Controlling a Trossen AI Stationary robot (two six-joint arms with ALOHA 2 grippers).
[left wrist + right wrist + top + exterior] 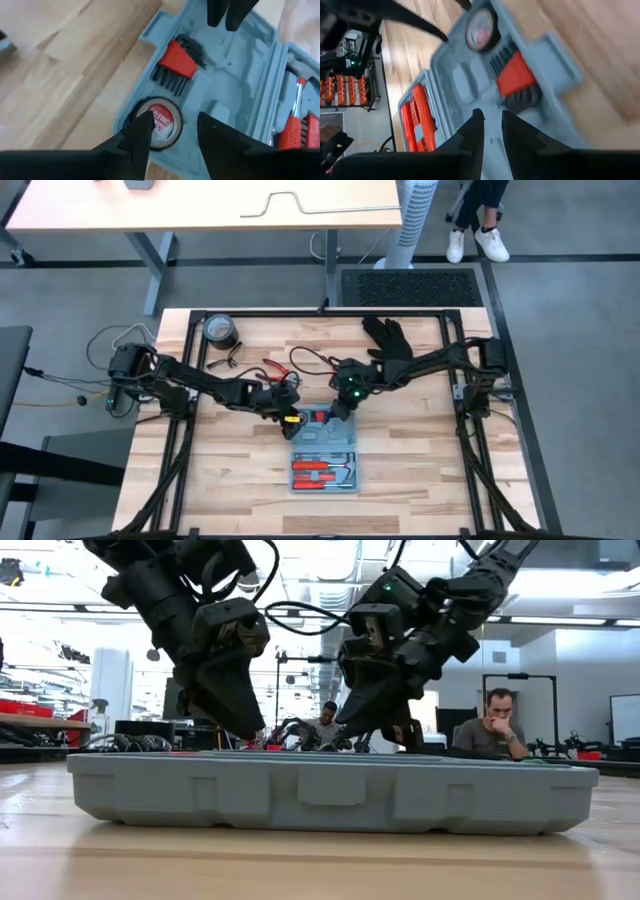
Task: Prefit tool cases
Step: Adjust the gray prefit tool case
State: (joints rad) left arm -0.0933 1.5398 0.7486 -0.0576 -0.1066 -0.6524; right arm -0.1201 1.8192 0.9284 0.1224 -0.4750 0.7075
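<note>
The blue-grey tool case [323, 455] lies open and flat on the wooden table, both halves up. The near half holds red-handled tools [322, 470]. The far half holds a red hex-key holder [176, 59] and a roll of black electrical tape. My left gripper [175, 131] hangs open over the far half's left end, its fingers on either side of the tape roll. My right gripper [491, 131] hangs over the same half near the hex keys, its fingers a narrow gap apart with nothing between them. In the low view both grippers [250, 725] [378, 725] stand just above the case [330, 790]. My left gripper has one fingertip [145, 131] in front of the tape roll's rim [150, 142], coming from above and slanting down. I cannot tell whether it touches the tape roll, which lies in its recess in the case.
A black glove [390, 340] lies at the far right of the table, and a dark tape roll [220, 332] at the far left. Red-handled pliers and cables [275, 368] lie behind the grippers. Bare wood lies on both sides of the case. People sit in the room beyond [497, 725].
</note>
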